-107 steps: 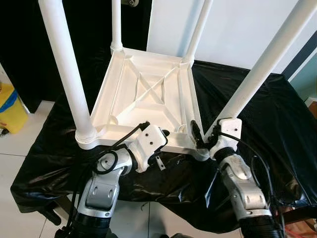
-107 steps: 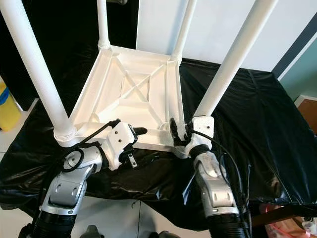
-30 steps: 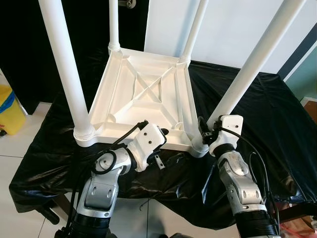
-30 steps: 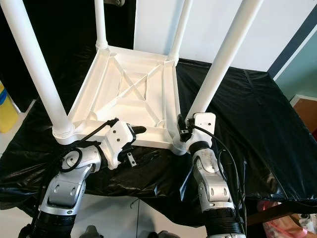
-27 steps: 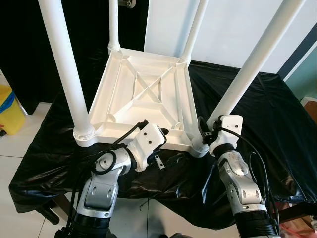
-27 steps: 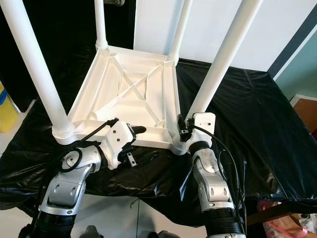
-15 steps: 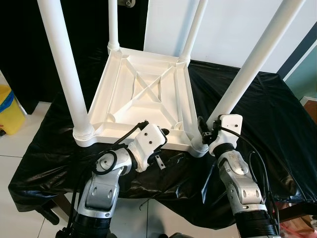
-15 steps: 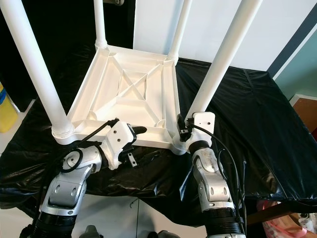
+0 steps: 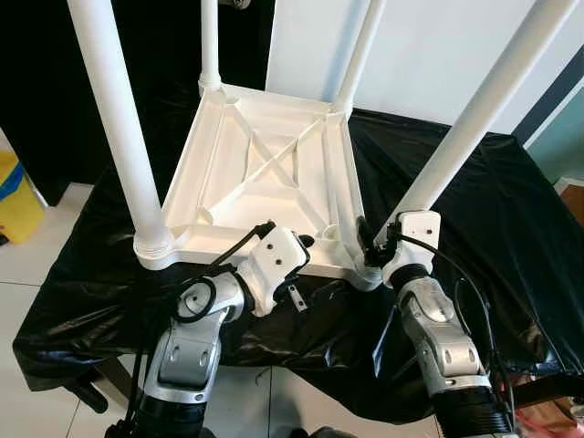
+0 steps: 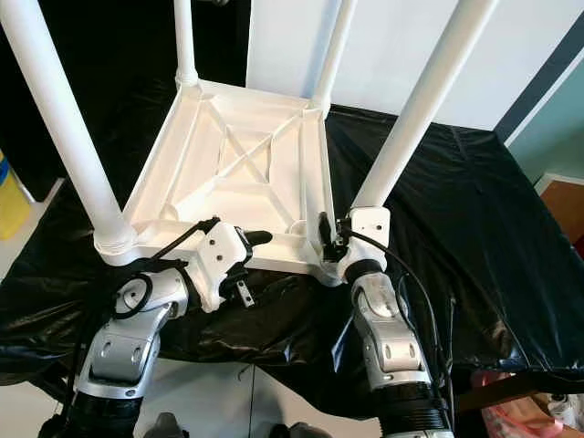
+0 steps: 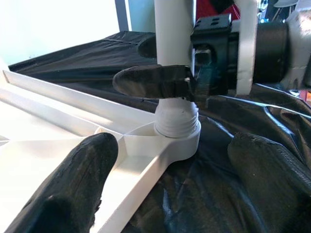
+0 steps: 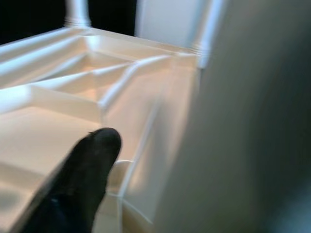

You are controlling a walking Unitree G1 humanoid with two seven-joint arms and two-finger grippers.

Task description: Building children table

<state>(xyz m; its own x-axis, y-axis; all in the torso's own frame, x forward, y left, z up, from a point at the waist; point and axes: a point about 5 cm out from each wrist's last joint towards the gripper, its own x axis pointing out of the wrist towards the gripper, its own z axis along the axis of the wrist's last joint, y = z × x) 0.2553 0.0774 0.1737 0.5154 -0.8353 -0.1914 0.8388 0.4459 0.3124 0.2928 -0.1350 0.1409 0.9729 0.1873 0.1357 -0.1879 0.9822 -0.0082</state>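
— Left eye view: shows an upside-down white plastic children's table (image 9: pixel 265 173) on a crinkled black plastic sheet (image 9: pixel 511 228), all four legs pointing up. Shows the right gripper (image 9: pixel 370 248) open round the base of the near-right white tubular leg (image 9: pixel 456 146), right at the corner socket.

— Any change over the last few seconds?

— Barely. Seems to have turned a touch about the leg and edged toward the tabletop, nothing more. Reads as tightening, probably close to the end of the thread.

— And the left gripper (image 9: pixel 301 248)?

— Spread open at the near rim, holding nothing, seemingly just steadying. Same spot as before.

— Left wrist view?

— Shows its own black fingertips (image 11: pixel 73 184) wide apart, one over the rim, one over the sheet. Beyond them, shows a ribbed collar (image 11: pixel 177 124) seated in the socket, with the other claw's finger clear in front of the leg just above.

— Right wrist view?

— Blurred. Shows the leg looming close and one black finger (image 12: pixel 85 170) over the ribbed underside.

— Meaning for the task?

— Probably the last leg nearly home. Still needs turning upright.
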